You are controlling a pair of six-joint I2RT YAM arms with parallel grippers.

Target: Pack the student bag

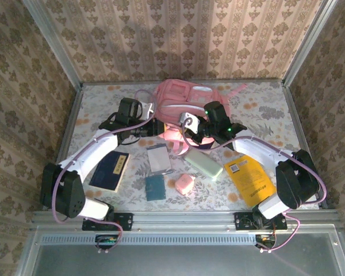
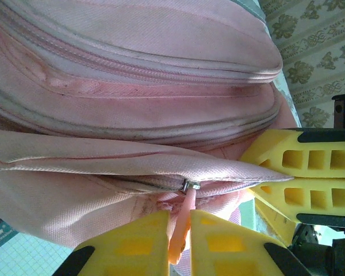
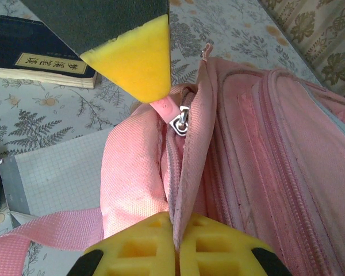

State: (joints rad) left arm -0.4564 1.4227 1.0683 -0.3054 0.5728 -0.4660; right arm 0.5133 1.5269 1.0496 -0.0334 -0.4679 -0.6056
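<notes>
- Patterned wallpaper (image 1: 190,40) closes in three sides of a floral surface (image 1: 264,109). The backpack (image 1: 181,98) lies toward its far edge, midway between the two arms.
- Right pincer (image 3: 176,221): clamped shut on a fabric edge of the backpack beside the zip. This is probably to hold the cloth taut, so the slider has something to run against.
- Left pincer (image 2: 179,218): set at the zip pull (image 2: 188,204), jaws almost together with the pink tab in the narrow gap. I cannot tell whether it pinches the tab or only brackets it.
- How far the zip is open is hard to judge from these views, so working the zip seems to be the step in hand.
- A dark blue book (image 1: 110,170), a yellow book (image 1: 250,178), a green case (image 1: 203,163) and a small pink pouch (image 1: 184,184) lie on the near half. They are apart from the backpack, within the arms' reach and presumably waiting to go in.
</notes>
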